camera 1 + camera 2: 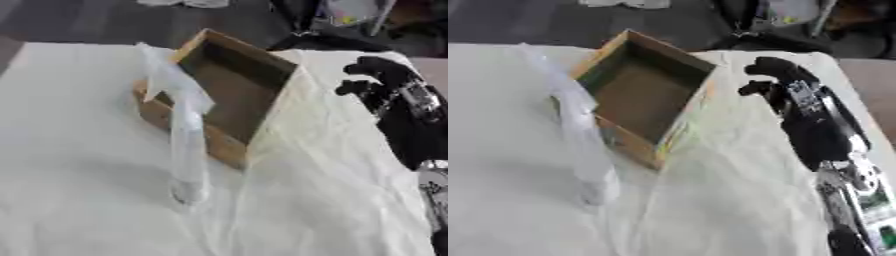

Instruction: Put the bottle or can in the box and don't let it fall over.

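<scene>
From the left eye view, a clear plastic bottle (186, 150) stands on the bench (70, 150), which is draped in a rumpled white cloth (324, 165). The bottle is blurred and looks upright with a slight lean, its base on the cloth near the middle of the scene, its upper part overlapping the near left wall of an open cardboard box (236, 95). It is outside the box, just beside that wall; whether the two touch I cannot tell. The box sits askew beyond it, open side up, one corner pointing toward the far edge. On the right, the robot's right hand (378, 82) hangs above the cloth, well apart from the bottle and to the right of the box, fingers mostly open and holding nothing.

From the right eye view, the same bottle (588, 150) stands left of the box (645, 95), in front of its near left wall. The right hand (776, 82) shows more fully here, black with silver parts along the forearm, its fingers mostly open, nothing between them. The left hand shows in neither view.
</scene>
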Robot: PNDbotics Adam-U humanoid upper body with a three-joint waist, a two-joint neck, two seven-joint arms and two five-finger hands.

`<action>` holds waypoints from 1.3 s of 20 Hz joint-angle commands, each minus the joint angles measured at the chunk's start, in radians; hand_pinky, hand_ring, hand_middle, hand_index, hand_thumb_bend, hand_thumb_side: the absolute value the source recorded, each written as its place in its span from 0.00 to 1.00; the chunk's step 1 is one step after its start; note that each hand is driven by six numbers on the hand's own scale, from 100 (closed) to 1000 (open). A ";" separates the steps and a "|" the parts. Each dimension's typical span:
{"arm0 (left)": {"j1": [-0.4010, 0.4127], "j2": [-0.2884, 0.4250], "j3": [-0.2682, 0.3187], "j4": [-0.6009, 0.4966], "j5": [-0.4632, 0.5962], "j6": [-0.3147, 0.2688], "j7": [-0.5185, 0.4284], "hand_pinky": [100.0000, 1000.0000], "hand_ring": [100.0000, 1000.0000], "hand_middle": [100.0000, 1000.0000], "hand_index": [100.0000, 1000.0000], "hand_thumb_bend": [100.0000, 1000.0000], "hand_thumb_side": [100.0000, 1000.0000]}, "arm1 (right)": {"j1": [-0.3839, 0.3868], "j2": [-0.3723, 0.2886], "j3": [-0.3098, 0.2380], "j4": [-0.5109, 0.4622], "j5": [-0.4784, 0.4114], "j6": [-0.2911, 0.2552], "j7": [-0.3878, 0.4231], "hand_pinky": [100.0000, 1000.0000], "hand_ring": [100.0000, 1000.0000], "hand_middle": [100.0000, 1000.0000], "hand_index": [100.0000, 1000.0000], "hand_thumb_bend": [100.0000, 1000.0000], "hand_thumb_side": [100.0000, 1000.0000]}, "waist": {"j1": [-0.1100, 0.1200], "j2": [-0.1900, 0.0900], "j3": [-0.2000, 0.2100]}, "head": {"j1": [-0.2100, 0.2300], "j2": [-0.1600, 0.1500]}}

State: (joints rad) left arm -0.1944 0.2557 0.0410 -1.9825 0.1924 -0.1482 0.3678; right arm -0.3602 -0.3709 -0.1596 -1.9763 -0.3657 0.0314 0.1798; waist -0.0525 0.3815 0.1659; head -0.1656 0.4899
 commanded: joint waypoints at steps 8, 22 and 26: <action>-0.015 0.063 -0.011 -0.017 0.009 0.011 -0.023 0.94 0.39 0.63 0.57 0.08 0.78 | 0.007 -0.006 -0.006 -0.024 -0.022 0.012 -0.009 0.96 0.65 0.72 0.77 0.00 0.60 | 0.005 -0.086 0.014 | -0.044 0.079; -0.033 0.540 -0.045 -0.017 -0.063 -0.005 -0.108 0.91 0.40 0.65 0.60 0.00 0.75 | 0.053 -0.057 -0.002 -0.024 -0.005 0.002 -0.003 0.96 0.66 0.73 0.78 0.00 0.62 | 0.021 -0.103 0.010 | -0.112 0.106; -0.026 0.656 -0.043 -0.017 -0.057 -0.005 -0.168 0.90 0.41 0.65 0.62 0.00 0.77 | 0.064 -0.065 -0.005 -0.024 -0.002 0.010 -0.007 0.96 0.66 0.73 0.78 0.00 0.62 | 0.028 -0.109 0.019 | -0.128 0.107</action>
State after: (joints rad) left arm -0.2182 0.8435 -0.0091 -1.9847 0.1352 -0.1527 0.2183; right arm -0.2911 -0.4040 -0.1589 -1.9764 -0.3743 0.0400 0.1749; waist -0.0299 0.2981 0.1852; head -0.2862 0.5957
